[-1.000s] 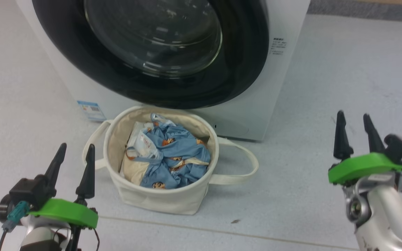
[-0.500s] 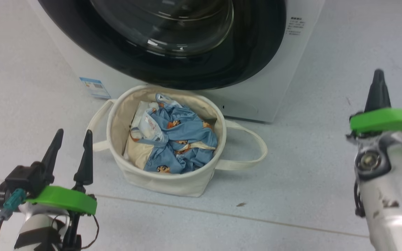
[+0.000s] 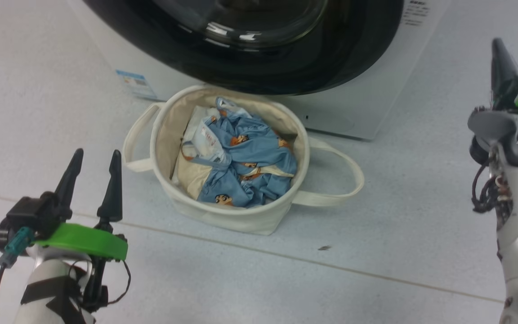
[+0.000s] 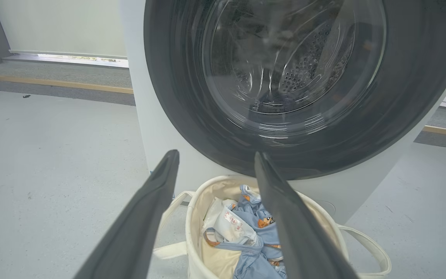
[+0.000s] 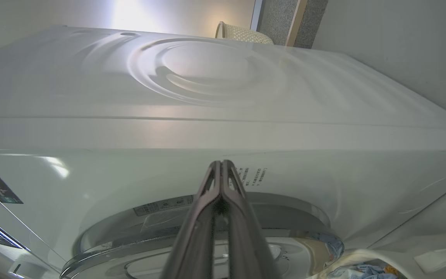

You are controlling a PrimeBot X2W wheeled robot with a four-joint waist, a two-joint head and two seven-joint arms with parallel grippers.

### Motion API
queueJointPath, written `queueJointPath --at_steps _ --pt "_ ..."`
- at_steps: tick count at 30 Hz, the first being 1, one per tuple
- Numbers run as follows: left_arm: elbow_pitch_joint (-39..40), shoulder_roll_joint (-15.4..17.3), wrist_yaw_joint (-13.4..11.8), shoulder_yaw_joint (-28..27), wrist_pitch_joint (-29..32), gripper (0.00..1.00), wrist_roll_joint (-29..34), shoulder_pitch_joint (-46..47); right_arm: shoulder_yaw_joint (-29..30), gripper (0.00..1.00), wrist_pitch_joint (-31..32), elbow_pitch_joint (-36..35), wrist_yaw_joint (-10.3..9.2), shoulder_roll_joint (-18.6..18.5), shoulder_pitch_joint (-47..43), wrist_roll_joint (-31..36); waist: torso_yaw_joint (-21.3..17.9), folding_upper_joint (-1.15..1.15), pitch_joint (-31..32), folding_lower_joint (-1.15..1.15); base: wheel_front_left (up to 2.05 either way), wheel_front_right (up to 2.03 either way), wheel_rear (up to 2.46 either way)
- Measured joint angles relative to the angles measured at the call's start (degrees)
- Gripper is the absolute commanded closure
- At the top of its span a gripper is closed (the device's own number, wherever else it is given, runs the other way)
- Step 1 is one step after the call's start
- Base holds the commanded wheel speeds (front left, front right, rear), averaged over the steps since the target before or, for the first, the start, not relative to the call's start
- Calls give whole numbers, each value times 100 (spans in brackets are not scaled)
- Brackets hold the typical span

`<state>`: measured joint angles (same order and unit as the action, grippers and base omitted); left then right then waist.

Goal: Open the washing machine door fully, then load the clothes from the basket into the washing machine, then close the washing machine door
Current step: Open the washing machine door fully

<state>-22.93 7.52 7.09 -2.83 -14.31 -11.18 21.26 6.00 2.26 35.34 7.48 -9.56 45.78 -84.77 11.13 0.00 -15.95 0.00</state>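
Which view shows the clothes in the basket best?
The head view: the clothes lie fully visible in the basket. The left wrist view has them partly behind the left gripper; the right wrist view catches a sliver at its bottom edge.

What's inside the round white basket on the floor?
The basket holds crumpled light-blue clothes with little cartoon figures, plus cream and white parts. The pile covers the bottom, so anything underneath cannot be seen.

The pale grey smooth floor point(image 3: 398, 216) carries one thin straight seam point(image 3: 241, 247) — and a small dark speck point(image 3: 325, 247). Beyond, a light plain wall point(image 4: 52, 23) meets a grey speckled strip point(image 4: 72, 73) edged in yellow.
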Motion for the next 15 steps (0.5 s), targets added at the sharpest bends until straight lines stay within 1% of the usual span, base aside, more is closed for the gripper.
queueJointPath --at_steps 2,6,10,15 --pt "2 0 0 -5 -1 0 0 37 24 100 276 105 0 1 150 -244 54 0 -74 0 0 0 0" --pt "12 -9 0 -14 -1 0 1 103 -20 100 580 276 0 -18 431 -341 163 0 -243 0 0 0 0" --pt "43 -25 1 -23 -1 0 1 183 -181 100 732 400 -1 -100 673 -299 245 0 -369 0 0 0 0" --pt "116 -42 2 -104 -1 0 2 271 -481 100 833 466 -1 -185 1070 -49 354 0 -567 1 0 0 0"
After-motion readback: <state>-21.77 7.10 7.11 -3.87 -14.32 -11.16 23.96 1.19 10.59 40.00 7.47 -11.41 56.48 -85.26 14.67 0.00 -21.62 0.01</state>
